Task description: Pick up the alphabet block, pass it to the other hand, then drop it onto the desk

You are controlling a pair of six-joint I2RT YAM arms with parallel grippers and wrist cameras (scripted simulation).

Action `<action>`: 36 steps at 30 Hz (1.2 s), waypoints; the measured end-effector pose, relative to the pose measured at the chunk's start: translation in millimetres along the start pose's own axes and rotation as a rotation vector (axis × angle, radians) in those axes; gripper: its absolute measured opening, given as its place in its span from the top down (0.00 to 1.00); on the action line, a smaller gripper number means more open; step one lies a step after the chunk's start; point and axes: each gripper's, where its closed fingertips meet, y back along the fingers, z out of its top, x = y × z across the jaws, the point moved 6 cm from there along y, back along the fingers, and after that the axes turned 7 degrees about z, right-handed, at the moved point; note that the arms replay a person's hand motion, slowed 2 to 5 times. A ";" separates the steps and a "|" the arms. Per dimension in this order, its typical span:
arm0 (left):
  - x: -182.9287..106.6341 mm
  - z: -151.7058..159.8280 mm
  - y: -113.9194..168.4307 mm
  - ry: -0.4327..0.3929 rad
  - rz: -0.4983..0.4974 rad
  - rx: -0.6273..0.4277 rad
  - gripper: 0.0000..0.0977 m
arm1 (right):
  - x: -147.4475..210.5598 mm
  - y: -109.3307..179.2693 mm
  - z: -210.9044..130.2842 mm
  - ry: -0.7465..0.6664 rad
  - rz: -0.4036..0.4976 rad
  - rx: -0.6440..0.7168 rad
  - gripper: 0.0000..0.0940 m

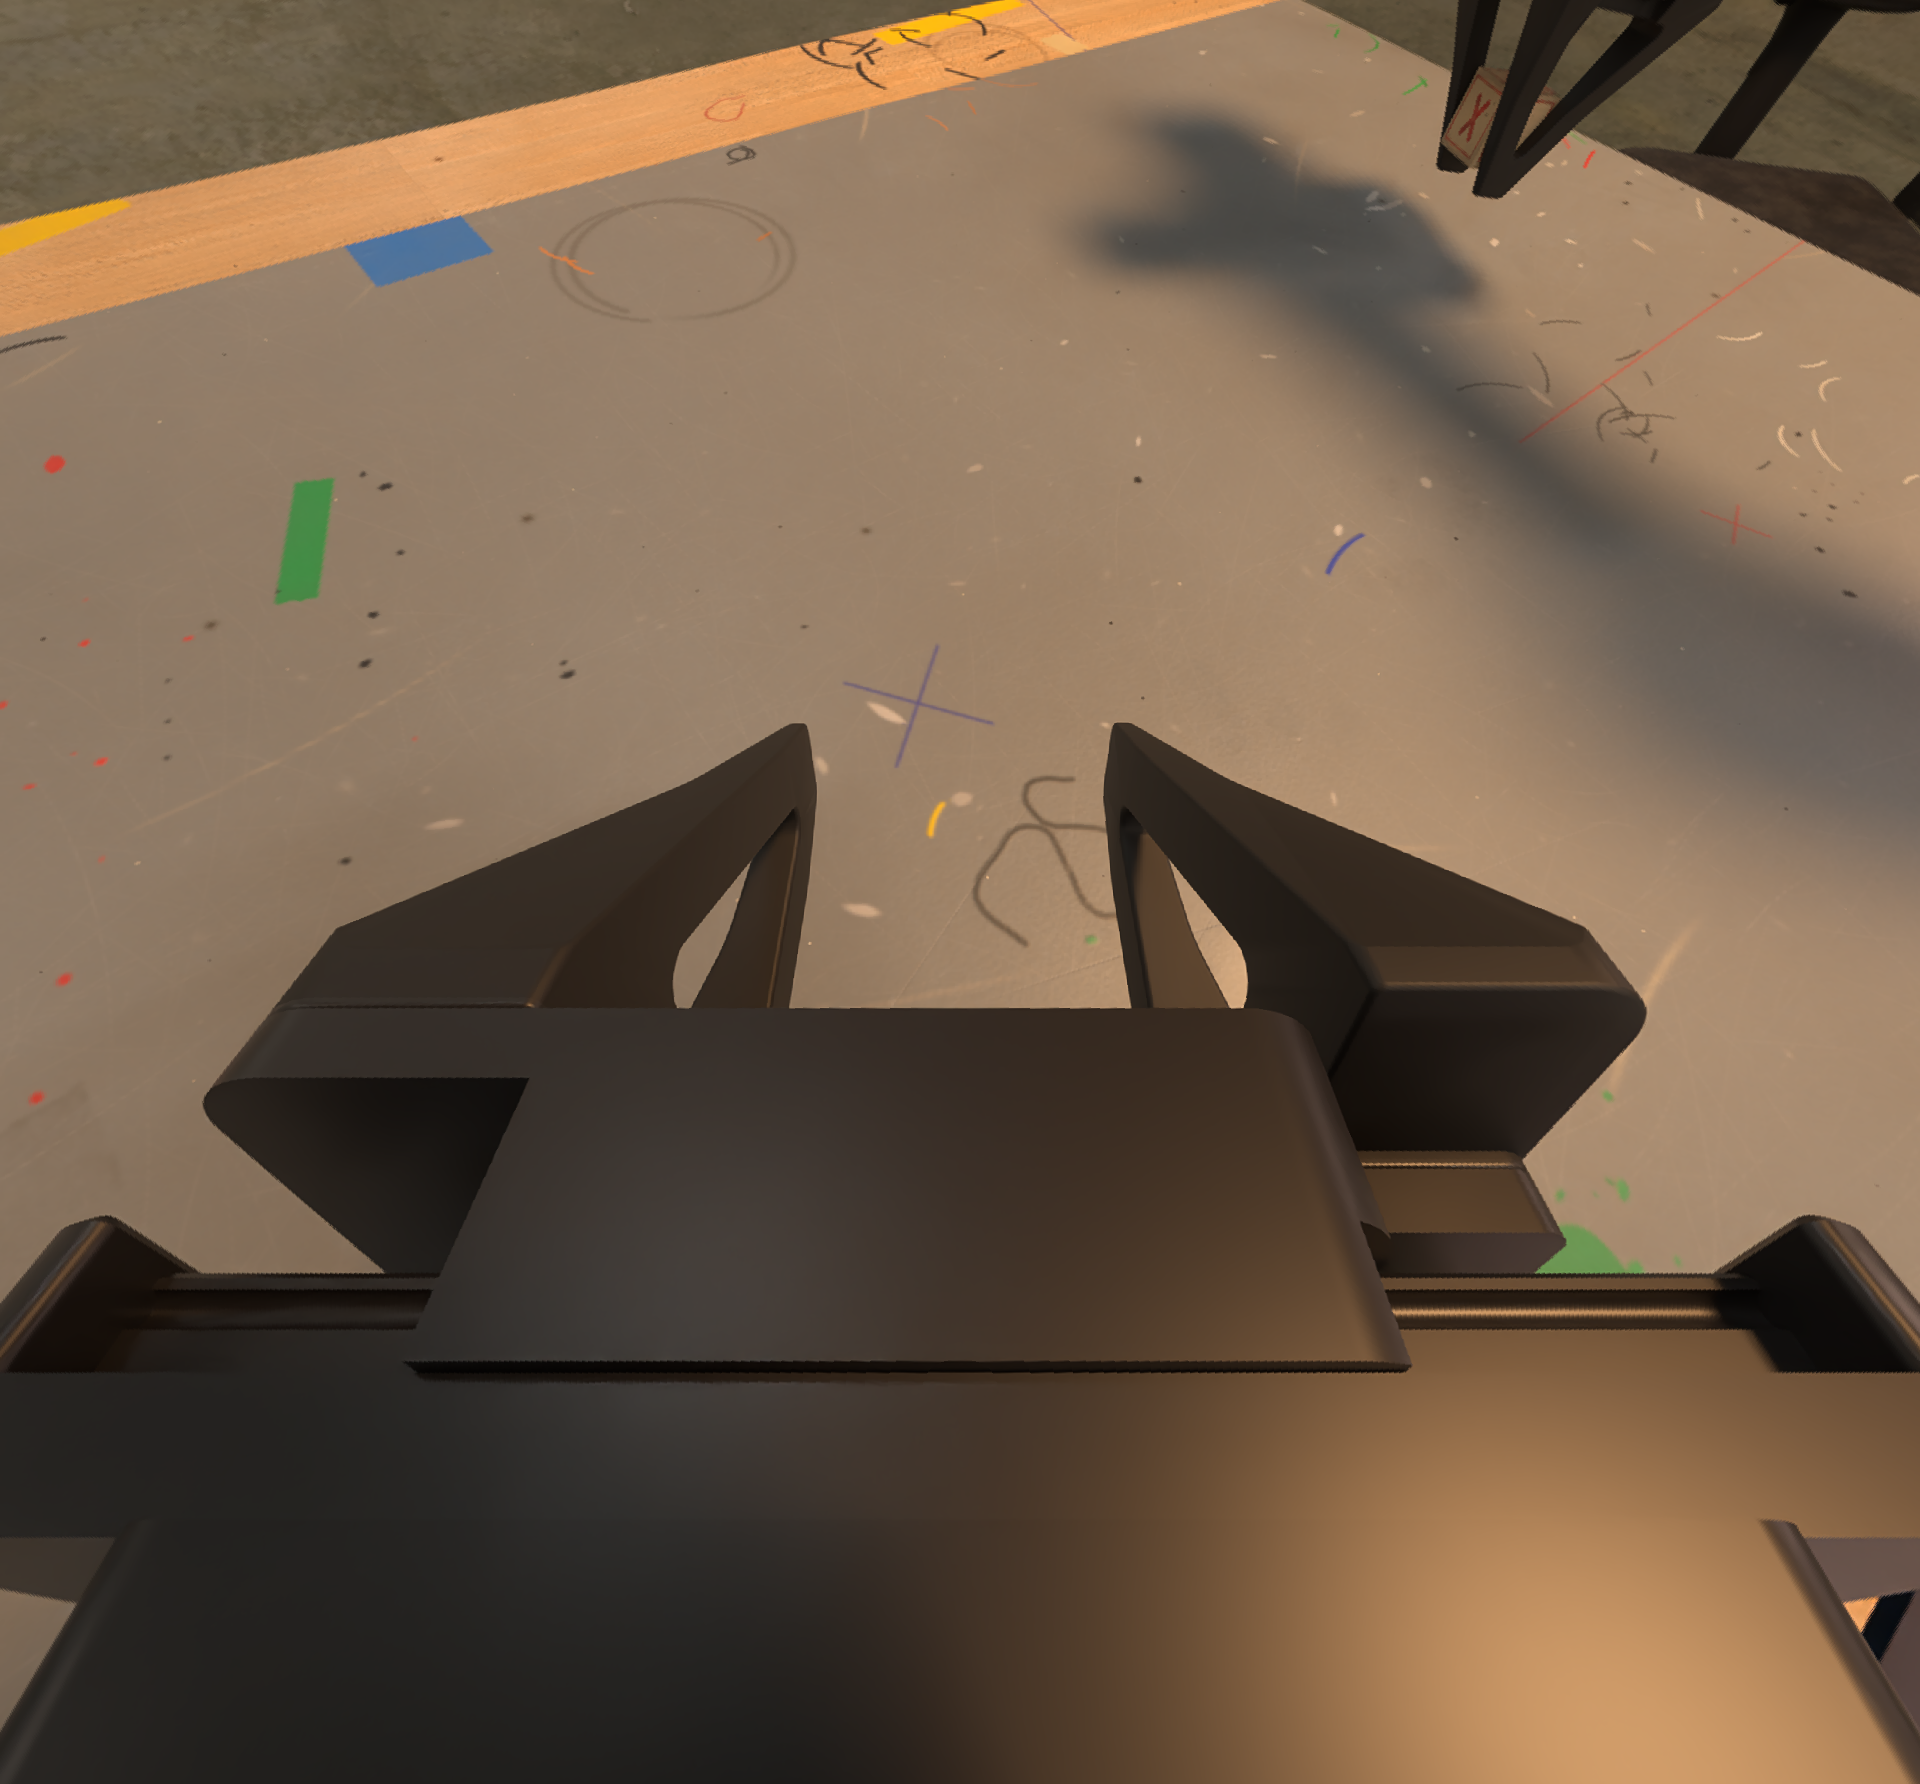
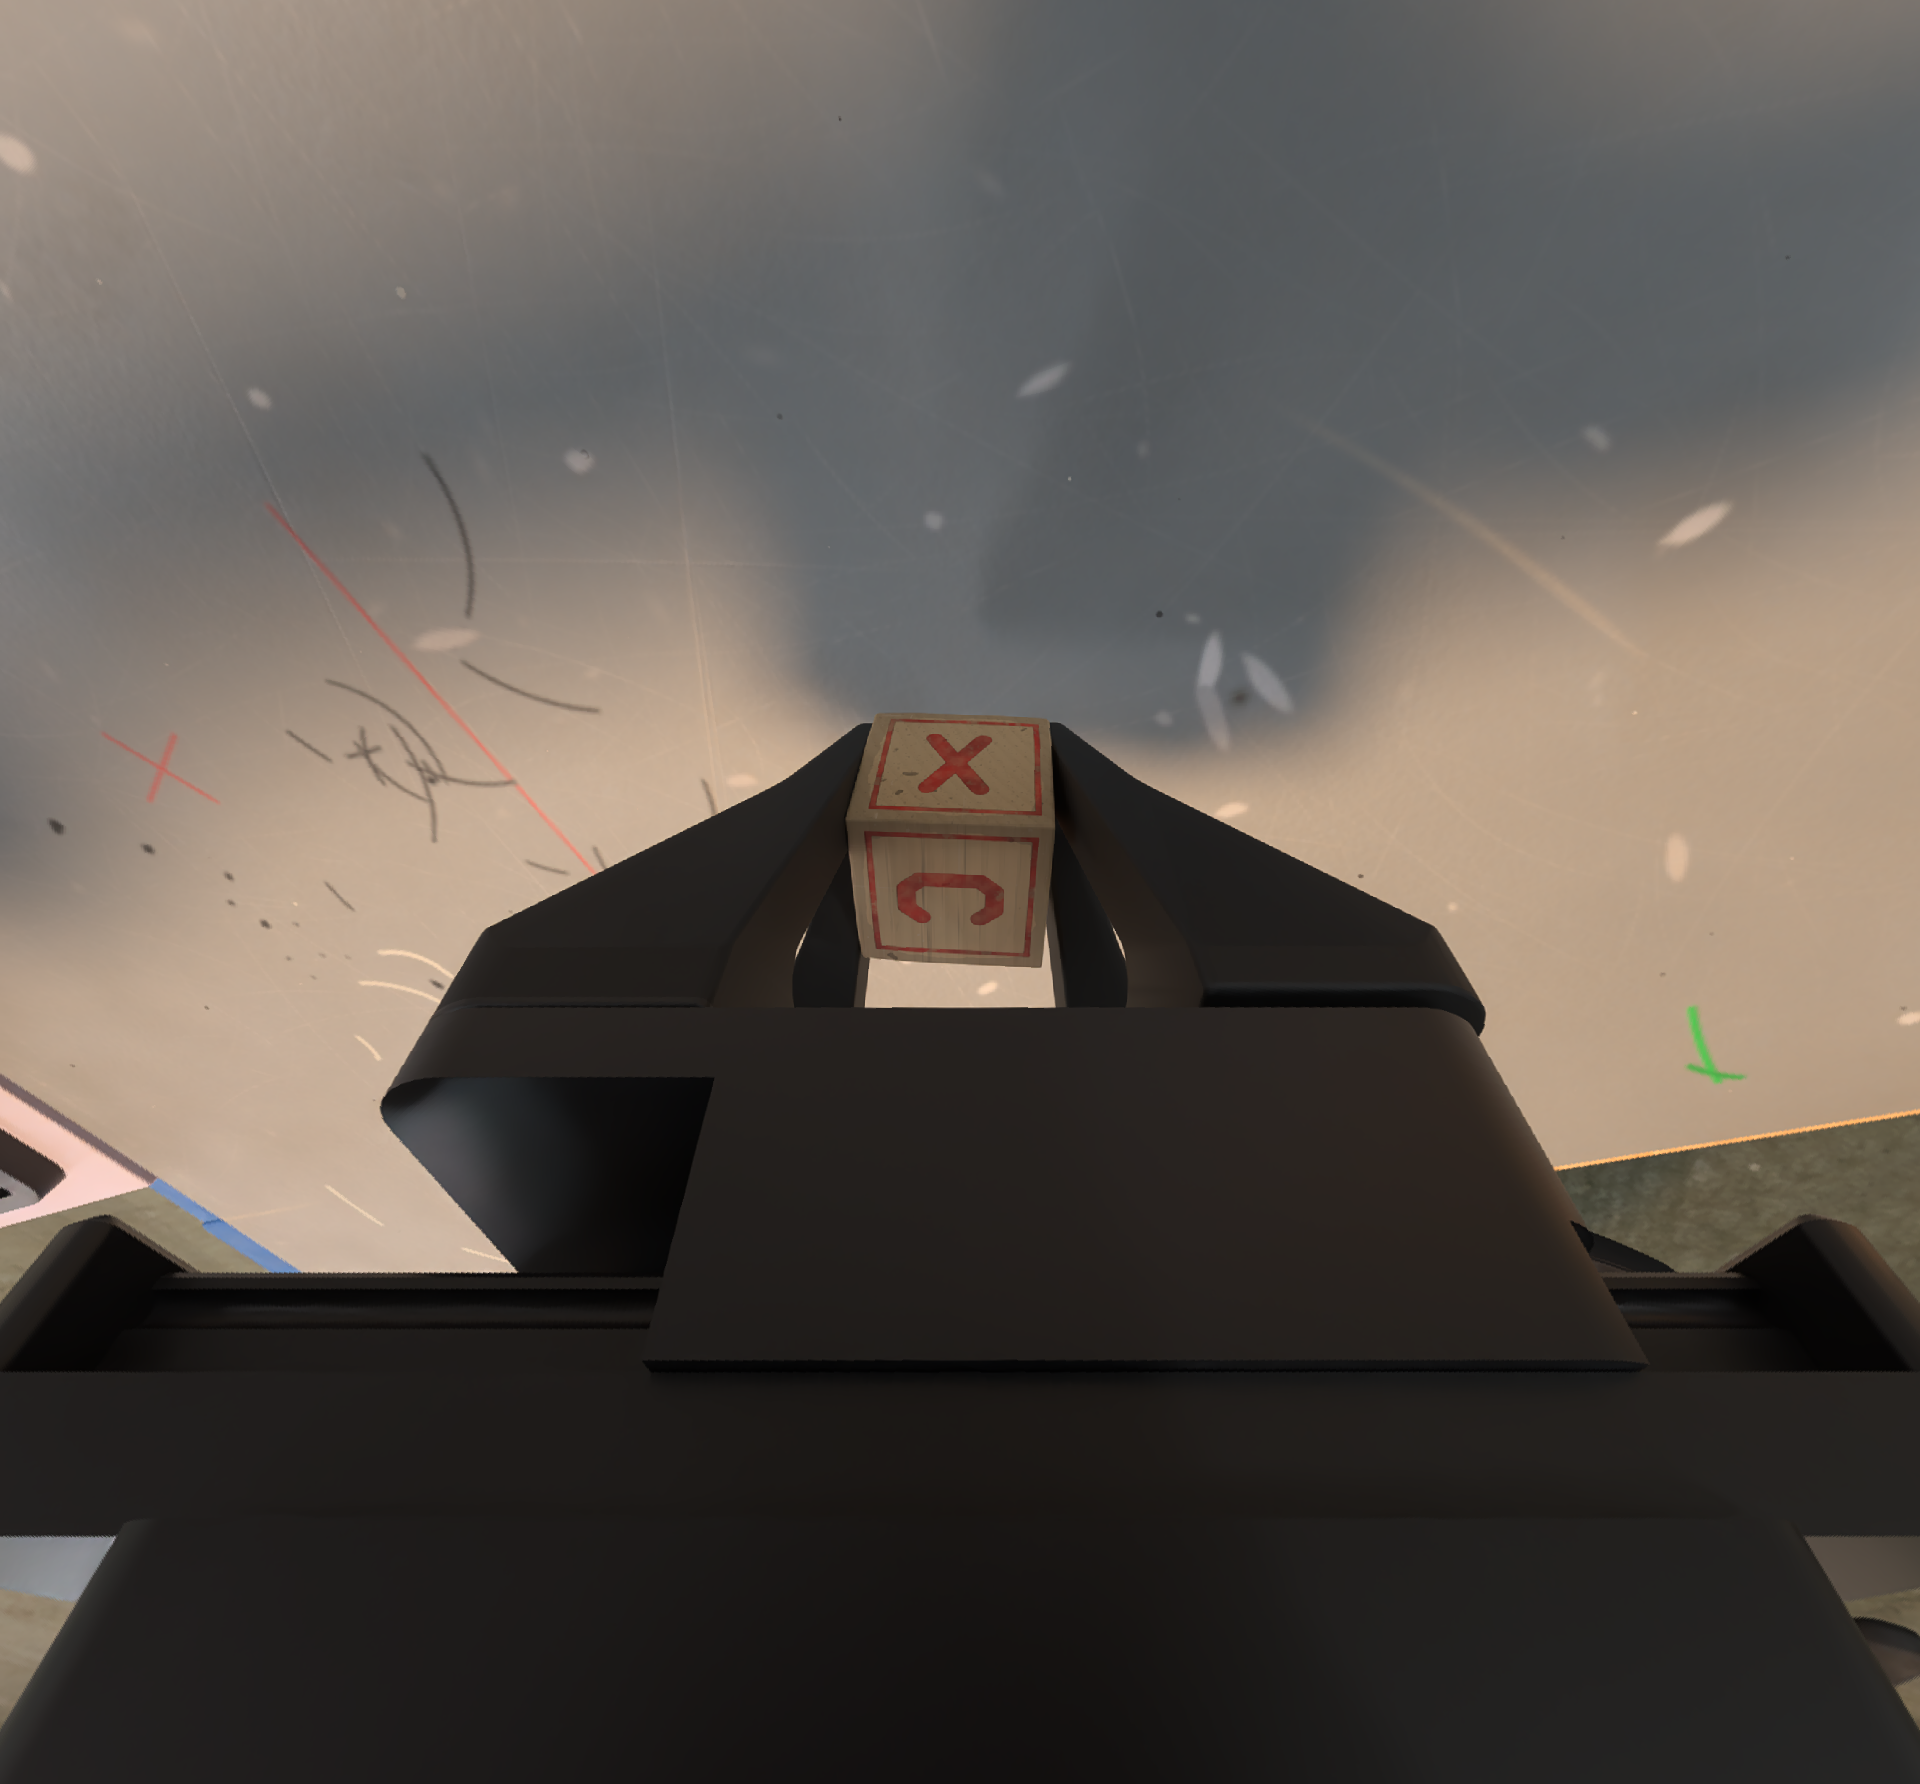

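Observation:
The alphabet block (image 2: 953,835) is a small pale wooden cube with red-framed faces and red letters. My right gripper (image 2: 956,747) is shut on it, with one dark finger on each side, and holds it well above the desk (image 2: 1039,228). In the left wrist view the same gripper (image 1: 1475,165) hangs at the top right, pointing down, with the block (image 1: 1473,119) between its fingertips. My left gripper (image 1: 958,742) is open and empty, well above the grey desk (image 1: 727,539), far from the block.
The desk has a wooden strip (image 1: 623,124) along its far edge, with blue (image 1: 419,249), yellow and green (image 1: 304,539) tape patches and pen marks. A dark chair (image 1: 1808,20) stands beyond the desk's right corner. Concrete floor lies past the edges.

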 end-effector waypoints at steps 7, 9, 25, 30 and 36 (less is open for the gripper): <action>0.2 0.3 0.8 0.010 -0.005 0.001 0.51 | 0.1 -5.0 4.9 -0.004 0.016 0.006 0.73; 0.6 0.5 1.0 0.013 -0.005 0.001 0.51 | 0.3 -6.3 5.8 -0.004 0.018 0.009 0.73; 1.8 1.6 2.3 0.018 -0.005 -0.002 0.51 | 1.1 -19.0 7.0 -0.009 0.027 0.013 0.73; 1.7 1.6 2.4 0.018 -0.006 -0.001 0.51 | 0.6 -19.6 8.9 -0.013 0.024 -0.004 0.73; 1.3 1.3 2.4 0.018 -0.010 0.000 0.51 | -0.6 -20.7 9.1 -0.022 0.016 -0.031 0.59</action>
